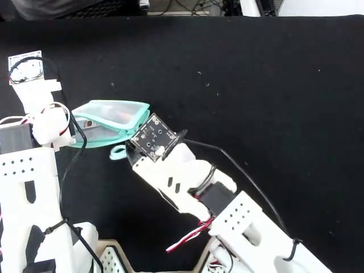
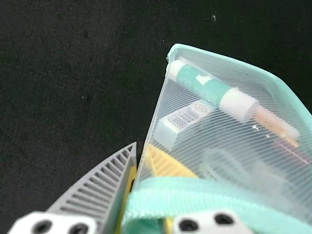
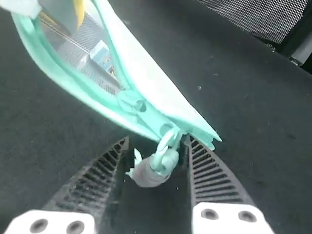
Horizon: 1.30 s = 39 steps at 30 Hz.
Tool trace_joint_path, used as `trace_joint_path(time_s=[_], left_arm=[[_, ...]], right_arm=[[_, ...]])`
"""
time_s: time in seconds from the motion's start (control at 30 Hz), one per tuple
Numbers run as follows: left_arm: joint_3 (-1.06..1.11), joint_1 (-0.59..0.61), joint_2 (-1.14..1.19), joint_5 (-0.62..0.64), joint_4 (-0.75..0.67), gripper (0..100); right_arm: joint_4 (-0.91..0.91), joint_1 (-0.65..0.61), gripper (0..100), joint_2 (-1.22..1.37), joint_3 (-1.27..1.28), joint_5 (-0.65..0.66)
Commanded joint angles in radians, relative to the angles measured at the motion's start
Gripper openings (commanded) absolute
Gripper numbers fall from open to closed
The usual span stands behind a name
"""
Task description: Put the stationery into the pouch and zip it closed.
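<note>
A translucent pouch [image 1: 114,120] with teal trim is held above the table's left, its mouth gaping. Through its wall [image 2: 229,131] I see a teal-and-white stick [image 2: 214,92], a white eraser [image 2: 183,122] and an orange item [image 2: 275,124]. My left gripper [image 1: 73,134] is shut on the pouch's end by its teal strap [image 2: 195,195], with one grey finger [image 2: 105,187] beside the wall. My right gripper [image 3: 156,146] stands open at the opposite end. The teal zipper pull [image 3: 153,168] hangs between its fingers [image 3: 214,178]. From above, the pull [image 1: 118,152] lies just off the right gripper [image 1: 128,149].
Black cloth [image 1: 256,85] covers the table, bare to the right and back. The two arms' white bases [image 1: 34,216] stand along the front edge. A dark mesh chair [image 3: 253,14] is behind the table.
</note>
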State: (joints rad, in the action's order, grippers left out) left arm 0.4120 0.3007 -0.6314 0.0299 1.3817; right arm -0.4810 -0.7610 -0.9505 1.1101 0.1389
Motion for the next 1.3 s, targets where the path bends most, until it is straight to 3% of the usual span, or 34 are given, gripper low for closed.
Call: trace_joint_path(time_s=[0.0,0.13,0.63,0.9,1.27], left_arm=[[0.002,0.016,0.000,0.012,-0.009,3],[0.002,0.016,0.000,0.012,-0.009,3],[-0.007,0.016,-0.002,0.012,-0.014,3],[-0.099,0.015,-0.009,0.009,-0.006,3],[-0.283,-0.024,-0.009,0.012,0.002,3]], right_arm=[[0.028,0.017,14.0,0.005,-0.010,0.008],[0.049,0.087,3.5,0.010,-0.012,0.008],[0.046,0.124,1.2,0.004,-0.088,0.008],[-0.149,0.121,1.2,0.013,-0.418,0.150],[-0.252,0.118,1.2,0.239,-0.782,0.157]])
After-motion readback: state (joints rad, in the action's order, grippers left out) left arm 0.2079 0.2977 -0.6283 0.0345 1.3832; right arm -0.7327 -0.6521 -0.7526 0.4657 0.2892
